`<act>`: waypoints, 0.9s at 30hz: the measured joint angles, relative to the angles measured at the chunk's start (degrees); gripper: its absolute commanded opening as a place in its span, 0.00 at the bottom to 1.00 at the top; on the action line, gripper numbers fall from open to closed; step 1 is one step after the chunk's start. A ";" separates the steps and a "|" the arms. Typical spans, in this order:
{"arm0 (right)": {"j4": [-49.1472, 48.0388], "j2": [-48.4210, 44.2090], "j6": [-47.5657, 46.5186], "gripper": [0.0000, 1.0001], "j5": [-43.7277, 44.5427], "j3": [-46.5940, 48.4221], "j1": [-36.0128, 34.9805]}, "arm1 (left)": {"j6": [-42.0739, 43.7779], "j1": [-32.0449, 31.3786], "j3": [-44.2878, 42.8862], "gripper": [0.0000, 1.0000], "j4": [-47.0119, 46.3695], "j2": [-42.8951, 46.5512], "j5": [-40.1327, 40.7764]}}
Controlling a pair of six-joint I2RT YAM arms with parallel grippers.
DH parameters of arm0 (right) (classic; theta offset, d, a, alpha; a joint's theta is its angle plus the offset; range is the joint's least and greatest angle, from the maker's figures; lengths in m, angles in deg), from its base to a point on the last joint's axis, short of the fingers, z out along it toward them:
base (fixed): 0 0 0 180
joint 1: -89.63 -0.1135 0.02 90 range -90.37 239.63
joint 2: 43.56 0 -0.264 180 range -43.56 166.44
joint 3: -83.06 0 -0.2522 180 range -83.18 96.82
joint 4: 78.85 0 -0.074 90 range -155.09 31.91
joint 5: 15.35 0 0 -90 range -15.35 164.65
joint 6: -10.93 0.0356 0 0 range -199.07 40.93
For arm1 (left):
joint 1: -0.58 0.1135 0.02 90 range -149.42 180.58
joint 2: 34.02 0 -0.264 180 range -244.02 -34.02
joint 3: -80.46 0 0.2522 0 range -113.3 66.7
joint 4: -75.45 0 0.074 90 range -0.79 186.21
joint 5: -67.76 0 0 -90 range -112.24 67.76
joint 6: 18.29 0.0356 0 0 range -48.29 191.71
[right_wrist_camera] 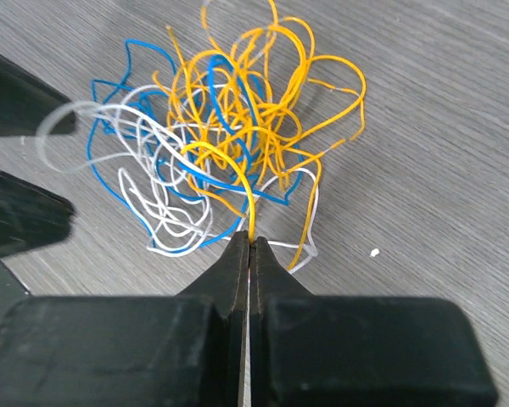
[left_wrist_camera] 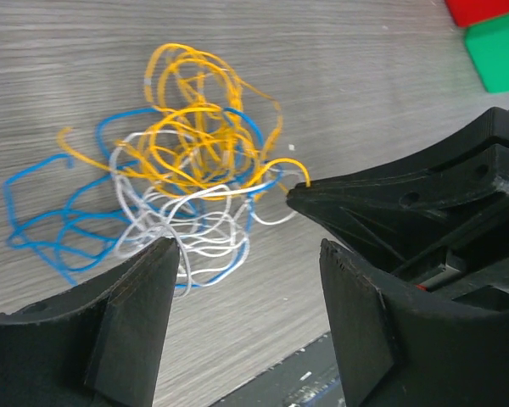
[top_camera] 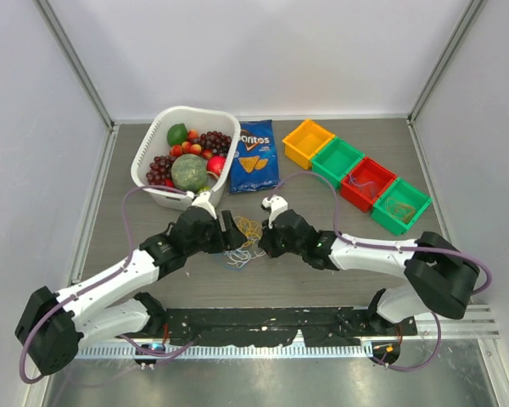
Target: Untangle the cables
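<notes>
Right gripper [right_wrist_camera: 250, 244] pinched tight on 1 yellow strand of the cables [right_wrist_camera: 237, 119]; left gripper [left_wrist_camera: 246, 250] spread wide at their edge, gripping nothing.

Top external: we look down from above and behind the arm bases toward the far wall, distant enough to take in the whole table [top_camera: 305, 284].
Left wrist: we sit low and very close, facing right and far across the cables [left_wrist_camera: 187, 170], past the left gripper [left_wrist_camera: 246, 254].
Right wrist: we sit just as close, facing left over the right gripper [right_wrist_camera: 250, 242].
Shared: all three views hold the cables at the table's middle; each wrist view catches the other gripper.
</notes>
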 measured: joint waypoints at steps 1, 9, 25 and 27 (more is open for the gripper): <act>-0.39 -1.11 0.11 0.01 0.00 -0.50 -0.02 | -0.15 0.00 -0.11 0.67 -0.87 -0.59 -1.22; -2.40 -12.17 1.09 0.01 0.22 -4.17 -0.02 | -3.02 0.00 -1.95 0.58 -11.02 -9.03 -9.51; 3.48 -41.90 1.90 0.01 6.84 -2.89 -0.13 | -4.72 0.00 0.11 0.59 -17.64 -24.44 -6.84; 4.28 -43.04 1.90 0.01 6.80 0.02 -0.13 | -4.96 0.00 0.63 0.59 -19.37 -25.88 -6.62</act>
